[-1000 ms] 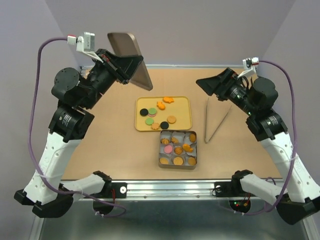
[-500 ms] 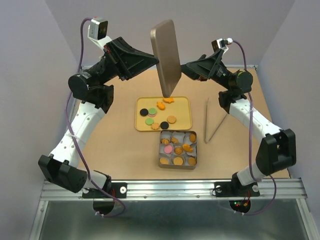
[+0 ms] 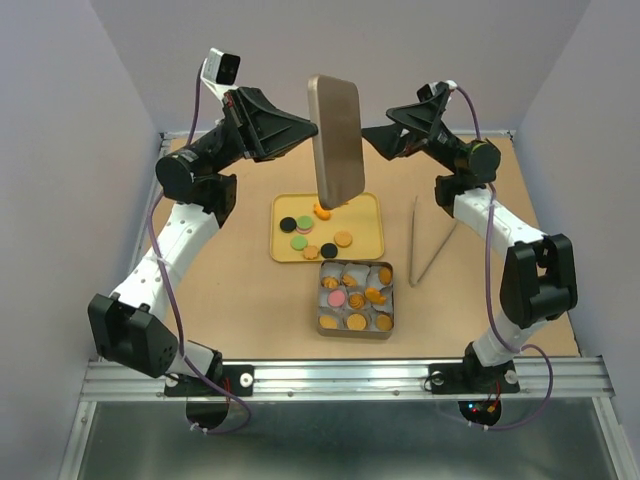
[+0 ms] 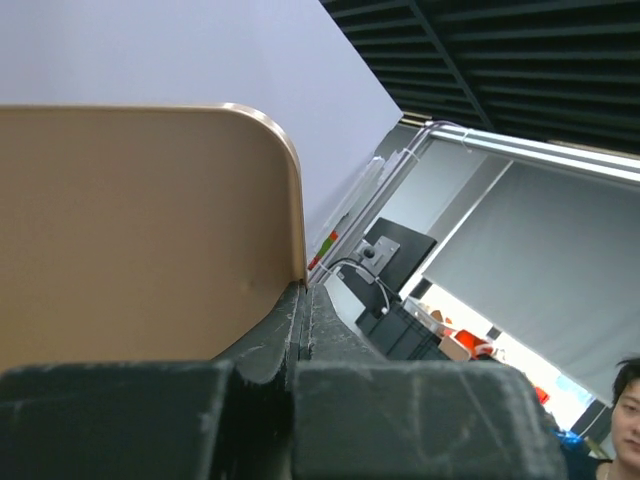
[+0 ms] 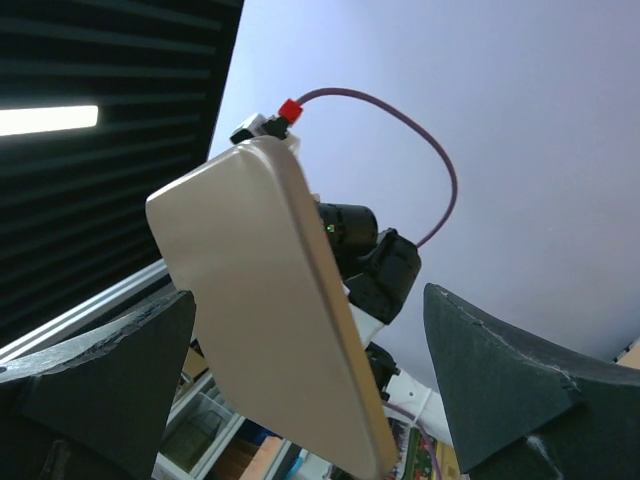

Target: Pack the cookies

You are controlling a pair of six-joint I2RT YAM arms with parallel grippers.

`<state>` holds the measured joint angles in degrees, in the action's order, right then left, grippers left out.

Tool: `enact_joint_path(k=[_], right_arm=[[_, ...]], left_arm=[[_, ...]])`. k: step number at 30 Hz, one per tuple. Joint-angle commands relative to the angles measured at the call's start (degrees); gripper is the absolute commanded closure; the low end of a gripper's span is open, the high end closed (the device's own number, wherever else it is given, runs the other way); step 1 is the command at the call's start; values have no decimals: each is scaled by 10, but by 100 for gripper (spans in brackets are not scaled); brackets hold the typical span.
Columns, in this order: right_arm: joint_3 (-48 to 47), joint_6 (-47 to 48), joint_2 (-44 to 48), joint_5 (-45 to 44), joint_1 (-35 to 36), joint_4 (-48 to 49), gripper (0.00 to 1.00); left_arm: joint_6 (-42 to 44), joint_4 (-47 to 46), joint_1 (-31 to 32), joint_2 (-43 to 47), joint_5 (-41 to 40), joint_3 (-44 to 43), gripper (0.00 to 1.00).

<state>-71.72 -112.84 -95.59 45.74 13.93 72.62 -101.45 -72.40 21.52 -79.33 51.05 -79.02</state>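
Note:
My left gripper (image 3: pixel 312 128) is shut on the left edge of a bronze tin lid (image 3: pixel 335 140) and holds it upright, high above the yellow tray (image 3: pixel 372 215). In the left wrist view the lid (image 4: pixel 130 230) is pinched between the closed fingers (image 4: pixel 303 290). My right gripper (image 3: pixel 372 140) is open just right of the lid. In the right wrist view the lid (image 5: pixel 260 310) stands between its spread fingers (image 5: pixel 308 292), untouched. Loose cookies (image 3: pixel 300 235) in black, green, pink and orange lie on the tray. More cookies (image 3: pixel 350 297) sit in paper cups in the metal tin (image 3: pixel 318 300).
Metal tongs (image 3: pixel 430 245) lie on the brown table to the right of the tray and tin. The tin stands just in front of the tray. Grey walls close in the back and both sides.
Both arms have risen and swung towards the centre. The lid has gone from just left of the centre to above the tray and turned upright. The right gripper has come up beside it.

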Motion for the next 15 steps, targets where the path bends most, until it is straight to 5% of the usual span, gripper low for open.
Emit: enact_joint_path(k=[1,15], right_arm=[[-40,-41,25,8,3,314,1],[30,7,59,12,44,307,13]], left_arm=[[-31,-345,-2,-5,-36,3,100],[-59,-395,5,-37,-81,-4,100]])
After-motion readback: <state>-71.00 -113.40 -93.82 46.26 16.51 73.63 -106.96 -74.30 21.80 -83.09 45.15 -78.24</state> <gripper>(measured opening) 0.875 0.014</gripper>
